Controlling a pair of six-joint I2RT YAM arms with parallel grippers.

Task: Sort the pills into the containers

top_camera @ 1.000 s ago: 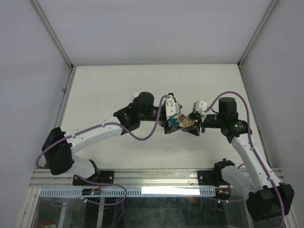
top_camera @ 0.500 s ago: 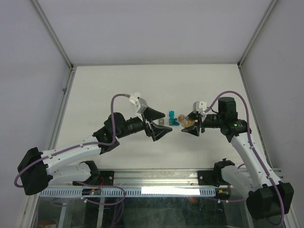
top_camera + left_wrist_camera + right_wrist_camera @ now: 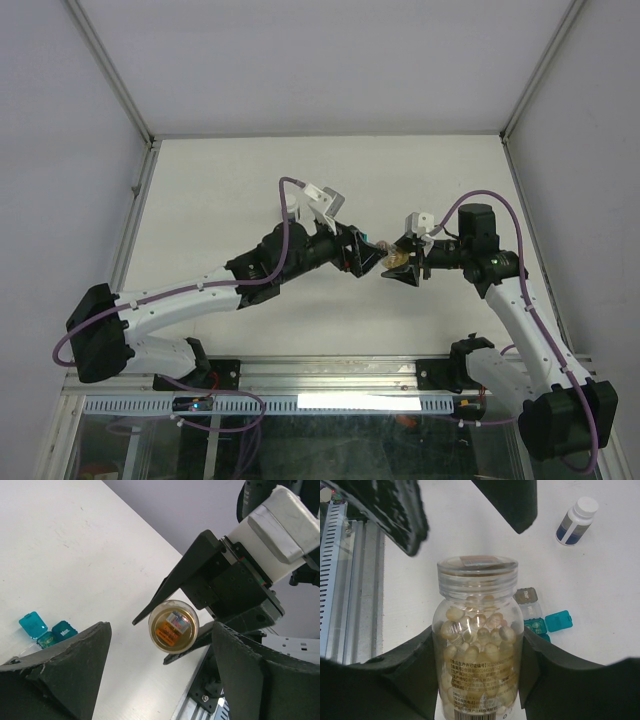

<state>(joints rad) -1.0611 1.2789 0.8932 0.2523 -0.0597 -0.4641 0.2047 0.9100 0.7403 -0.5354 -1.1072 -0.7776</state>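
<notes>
Grasping the clear pill bottle (image 3: 173, 625) round its body with the right gripper (image 3: 478, 640), jaws pressed on both sides, lid (image 3: 477, 570) on and pointing away from that wrist. Packed with pale yellow capsules. Facing that lid with the left gripper (image 3: 370, 258): jaws spread wide, released, touching nothing, lined up on the bottle's cap end but short of it.

Below and beyond the bottle, down on the table (image 3: 75, 540): the teal container (image 3: 558, 621) with its flap thrown open and, just beside it, the grey container (image 3: 526, 596). Impossible to tell of pills inside either. Farther past the bottle, well apart from both boxes, a white bottle (image 3: 576, 521) standing upright and capped.

By the look of it, at the opening step: bottle steadied in one gripper, cap not yet off, sorting not begun. Next calls for bringing the open jaws squarely over the cap, closing on its rim without knocking the bottle askew, then twisting against a firm hold on the body. Worth keeping the mouth up afterwards, lest capsules spill.
</notes>
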